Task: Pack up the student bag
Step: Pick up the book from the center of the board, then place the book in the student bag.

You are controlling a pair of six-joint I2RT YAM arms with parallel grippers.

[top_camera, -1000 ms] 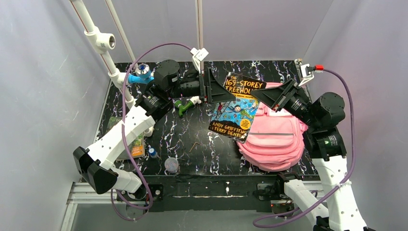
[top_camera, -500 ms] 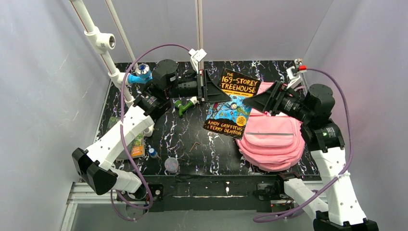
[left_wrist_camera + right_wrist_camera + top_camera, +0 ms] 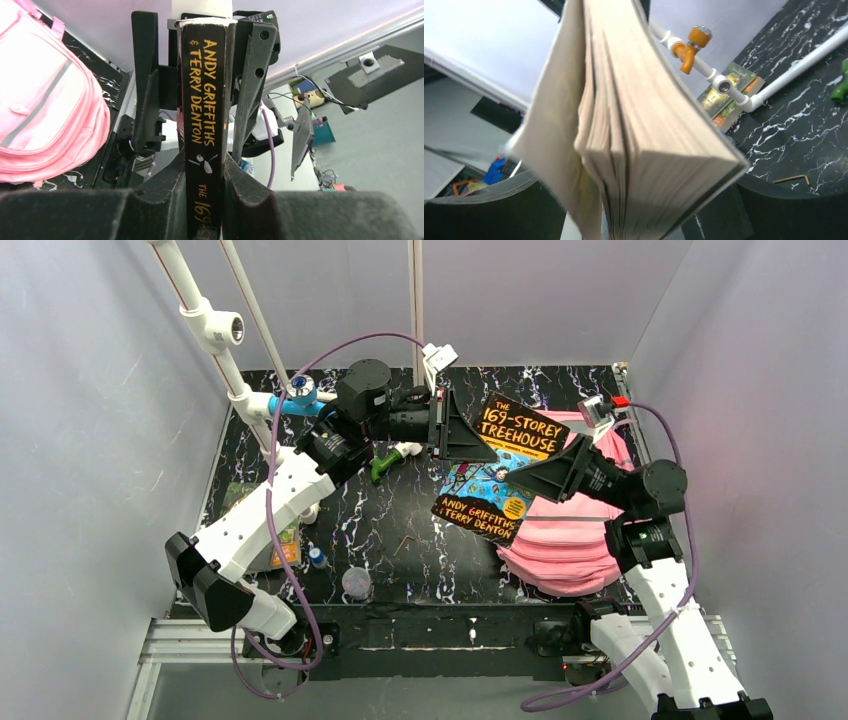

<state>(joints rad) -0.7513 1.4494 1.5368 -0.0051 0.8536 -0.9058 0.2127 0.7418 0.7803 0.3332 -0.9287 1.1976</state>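
Pink and large, the zip-pocketed fabric student bag (image 3: pixel 565 540) is found lying at the right of the black marbled table (image 3: pixel 400 510), partly covered by the right arm and the glossy illustrated paperback book (image 3: pixel 497 468). The book is clamped by its spine in the left pincer (image 3: pixel 205 187), clear of the table, with the right pincer (image 3: pixel 520 472) spread loose about its page edge; this is judged a repositioning toward the bag. The bag's main opening is hidden, so its zip state cannot be told.

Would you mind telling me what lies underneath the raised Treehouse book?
The pink student bag runs under the book at one side, on the black marbled table. Whatever sits directly beneath the cover is hidden.
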